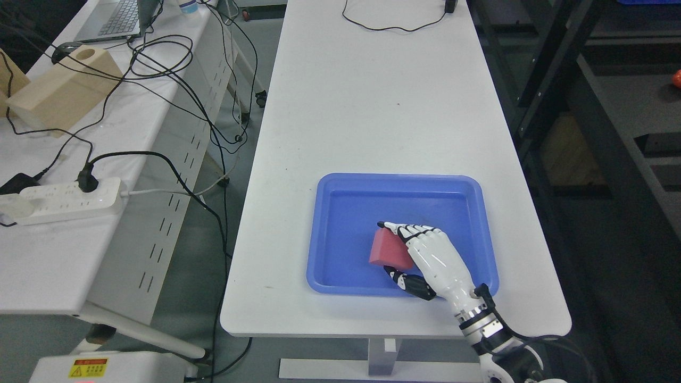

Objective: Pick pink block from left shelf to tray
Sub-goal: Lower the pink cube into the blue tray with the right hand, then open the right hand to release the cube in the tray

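A pink block sits low inside the blue tray, which lies near the front edge of the white table. My right hand, white with black fingertips, reaches in from the lower right. Its fingers curl over the block's top and the thumb presses from below, so it is shut on the block. Whether the block touches the tray floor I cannot tell. My left arm does not show.
A second white desk on the left carries a power strip, tangled black cables, a wooden box and a laptop. A dark shelf frame stands to the right.
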Robot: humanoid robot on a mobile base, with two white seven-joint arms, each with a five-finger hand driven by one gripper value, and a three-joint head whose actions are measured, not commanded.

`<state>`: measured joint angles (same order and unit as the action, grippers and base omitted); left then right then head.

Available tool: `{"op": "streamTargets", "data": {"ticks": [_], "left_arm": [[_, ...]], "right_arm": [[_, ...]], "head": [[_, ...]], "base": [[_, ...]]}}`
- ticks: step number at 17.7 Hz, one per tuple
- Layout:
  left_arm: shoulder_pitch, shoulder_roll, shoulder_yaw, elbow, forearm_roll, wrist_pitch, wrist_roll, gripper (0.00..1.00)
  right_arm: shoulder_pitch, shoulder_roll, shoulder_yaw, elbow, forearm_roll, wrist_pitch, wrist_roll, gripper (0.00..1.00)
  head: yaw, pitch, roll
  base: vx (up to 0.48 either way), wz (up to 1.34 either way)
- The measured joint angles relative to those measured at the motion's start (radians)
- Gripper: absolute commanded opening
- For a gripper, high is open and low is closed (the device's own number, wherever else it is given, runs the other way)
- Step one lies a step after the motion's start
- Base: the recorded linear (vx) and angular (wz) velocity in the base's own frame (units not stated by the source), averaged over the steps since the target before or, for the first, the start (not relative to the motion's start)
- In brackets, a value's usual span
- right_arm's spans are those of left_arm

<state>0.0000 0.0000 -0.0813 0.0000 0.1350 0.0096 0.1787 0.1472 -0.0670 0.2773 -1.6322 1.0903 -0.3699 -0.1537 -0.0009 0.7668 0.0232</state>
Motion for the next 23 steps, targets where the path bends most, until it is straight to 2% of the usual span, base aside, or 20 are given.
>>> {"op": "streamTargets", "data": {"ticks": [4, 10, 12, 13, 18, 23], "left_arm": [[0.0, 0.0, 0.0, 0.0, 0.0, 0.0, 0.0, 1.0], [0.0, 0.0, 0.0, 0.0, 0.0, 0.0, 0.0, 1.0], [0.0, 0.0, 0.0, 0.0, 0.0, 0.0, 0.0, 1.0], [0.0, 0.0, 0.0, 0.0, 0.0, 0.0, 0.0, 1.0], [0.0, 0.0, 0.0, 0.0, 0.0, 0.0, 0.0, 1.0], [0.0, 0.0, 0.0, 0.0, 0.0, 0.0, 0.0, 1.0]], "right_arm": [[-0.003, 0.003, -0.001, 0.0, -0.04, 0.055, 0.003, 0.64], [-0.005, 0.004, -0.007, -0.001, -0.116, 0.098, 0.013, 0.83], [-0.005, 0.005, -0.013, -0.001, -0.151, 0.101, 0.034, 0.91], [-0.005, 0.005, -0.016, -0.001, -0.176, 0.102, 0.06, 0.99], [-0.007, 0.006, -0.046, -0.002, -0.309, 0.106, 0.177, 1.0], [-0.01, 0.007, -0.105, -0.002, -0.44, 0.099, 0.228, 1.0]], "head": [[0.0, 0.0, 0.0], [0.0, 0.0, 0.0], [0.0, 0.0, 0.0], [0.0, 0.0, 0.0], [0.0, 0.0, 0.0], [0.0, 0.0, 0.0]], "base": [[0.0, 0.0], [0.0, 0.0], [0.0, 0.0], [0.0, 0.0], [0.0, 0.0], [0.0, 0.0]]}}
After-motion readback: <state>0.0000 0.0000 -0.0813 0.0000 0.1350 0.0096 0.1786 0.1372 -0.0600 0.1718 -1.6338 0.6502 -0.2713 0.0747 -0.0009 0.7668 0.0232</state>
